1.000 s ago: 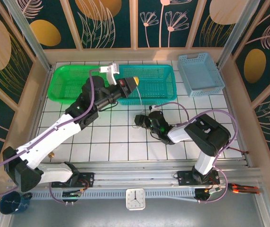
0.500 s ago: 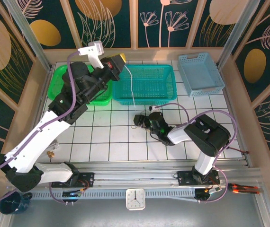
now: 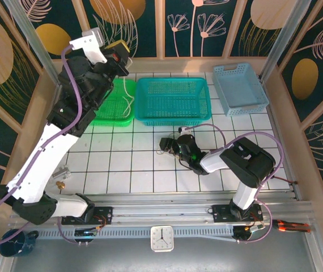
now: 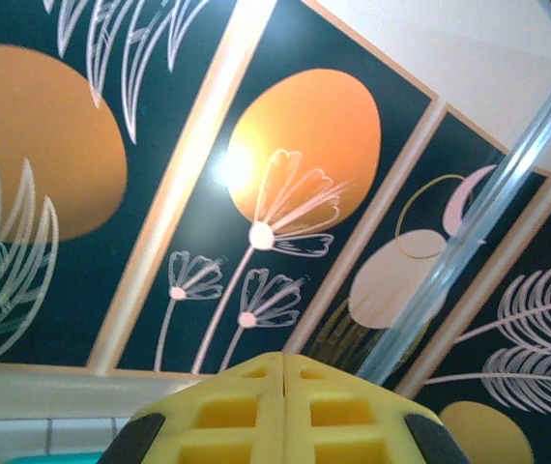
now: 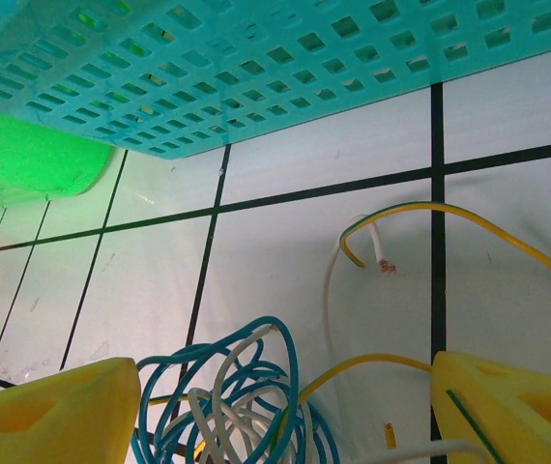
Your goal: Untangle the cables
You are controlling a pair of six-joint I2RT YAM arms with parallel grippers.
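The left gripper [image 3: 120, 52] was raised high, its yellow fingers [image 4: 227, 411] clenched flat against each other in the left wrist view. A cream-white cable [image 3: 129, 94] hung straight down from below that hand, pinched at its upper end, its loose lower end dangling over the green basket [image 3: 106, 107] underneath. The teal basket [image 3: 173, 101] sat just to the right of the hanging cable, and a light blue basket [image 3: 239, 88] lay farther off on that side.

The right gripper [image 5: 280, 387] was low over the white tiles with its jaws spread wide, grasping nothing. The tangle of cables [image 5: 229, 406], blue, white and yellow loops knotted together, lay on the tile between its two yellow fingertips [image 5: 53, 416]. A yellow-green wire [image 5: 430, 209] arched away from the tangle just ahead of the right fingertip. The teal basket's wall stood beyond the open hand.
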